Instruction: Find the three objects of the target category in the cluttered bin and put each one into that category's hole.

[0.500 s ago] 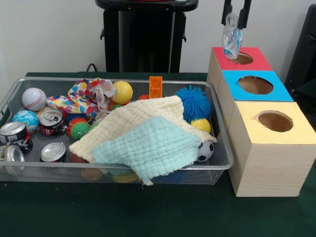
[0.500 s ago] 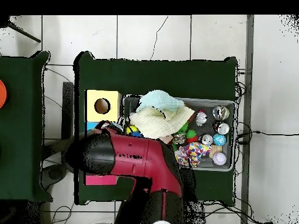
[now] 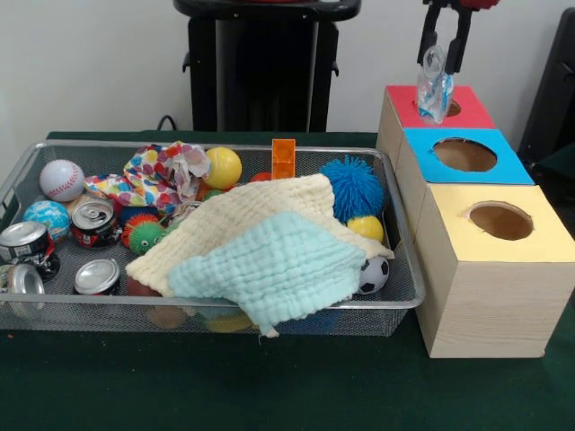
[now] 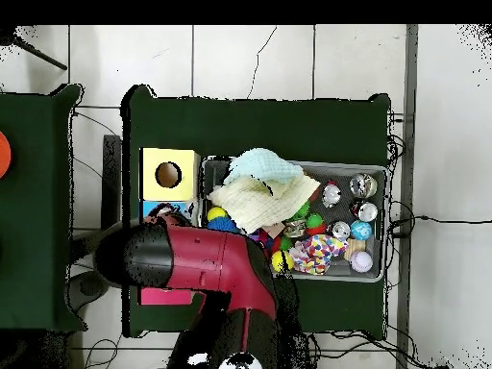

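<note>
Honestly can't read any text here. The cans (image 3: 94, 223) in the bin (image 3: 402, 296) have printed labels but they're too blurry, and the boxes (image 3: 492, 269) show no lettering at all.

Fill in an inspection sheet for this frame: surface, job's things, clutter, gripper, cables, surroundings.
Surface: dark green table cover, bare in front.
Job's things: the bin, full; wooden boxes with red hole, blue hole and yellow hole; clear plastic bottle hanging over the red hole.
Clutter: cream cloth and mint cloth covering toys; baseball, cans, blue spiky ball, orange block.
Gripper: gripper shut on the bottle's top.
Cables: loose cables on the floor.
Surroundings: black pedestal, white wall, tiled floor.
</note>
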### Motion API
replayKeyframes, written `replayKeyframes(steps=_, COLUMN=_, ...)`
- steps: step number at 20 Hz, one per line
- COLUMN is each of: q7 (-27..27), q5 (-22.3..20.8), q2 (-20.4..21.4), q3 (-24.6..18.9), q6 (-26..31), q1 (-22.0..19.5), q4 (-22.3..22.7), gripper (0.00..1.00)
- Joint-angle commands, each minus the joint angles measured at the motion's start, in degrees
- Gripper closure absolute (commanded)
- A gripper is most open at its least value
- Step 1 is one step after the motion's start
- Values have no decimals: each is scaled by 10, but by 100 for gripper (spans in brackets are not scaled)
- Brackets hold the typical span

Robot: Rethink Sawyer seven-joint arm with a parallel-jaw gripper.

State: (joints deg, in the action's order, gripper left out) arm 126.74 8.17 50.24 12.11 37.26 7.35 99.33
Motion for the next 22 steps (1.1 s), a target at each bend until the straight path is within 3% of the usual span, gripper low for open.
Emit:
replayKeyframes(steps=1, q7=155, q5=30, q2=-53, q3=0, q6=-56, q1=1, q4=60, gripper=100)
replayKeyframes(steps=4, q7=130, q5=40, q2=-65, q3=-26, q6=-74, q1=-11, q4=84, gripper=100)
replayKeyframes(steps=8, q7=133, q5=51, q2=-86, q3=-30, q6=-103, q1=-7, q4=92, gripper=100)
replayKeyframes(steps=18, q7=173, q5=72, q2=-78, q3=14, q6=-19, q1=44, q4=71, gripper=100)
replayKeyframes(steps=22, q7=196, q5=63, q2=-80, q3=65, q6=34, q1=84, q4=34, gripper=100)
